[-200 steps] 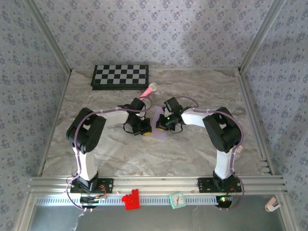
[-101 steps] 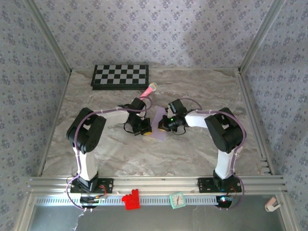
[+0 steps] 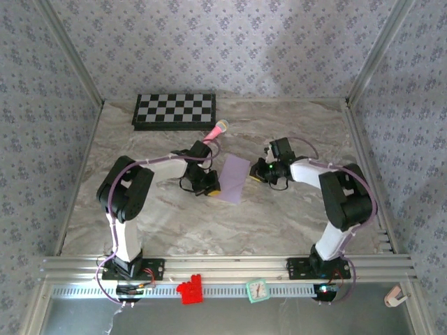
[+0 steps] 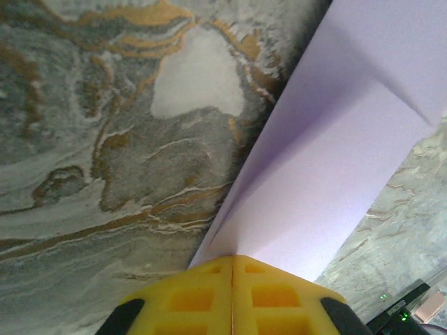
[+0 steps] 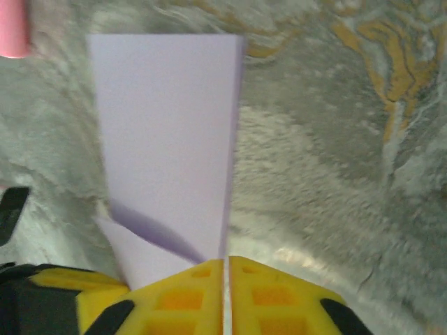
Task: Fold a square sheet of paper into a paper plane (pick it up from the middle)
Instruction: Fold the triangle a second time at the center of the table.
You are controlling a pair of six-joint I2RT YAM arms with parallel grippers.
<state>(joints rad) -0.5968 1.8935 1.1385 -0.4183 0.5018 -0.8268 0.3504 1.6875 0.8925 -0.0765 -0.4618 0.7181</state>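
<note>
At mid-table, left claw (image 3: 211, 189) pinching lavender paper (image 3: 234, 179); right claw (image 3: 257, 177) closed, just beside

Centre frame, the thin pale-lavender square sheet of paper (image 3: 234, 179) is plain. The marble-patterned desk (image 3: 279, 223) is grey with tan-gold veins. Upper left, the flat checkered board (image 3: 174, 110) is black and white; the small toy microphone (image 3: 217, 130) by it is pink. The wallpapered walls (image 3: 244, 49) carry lilac-grey floral sprigs.
</note>
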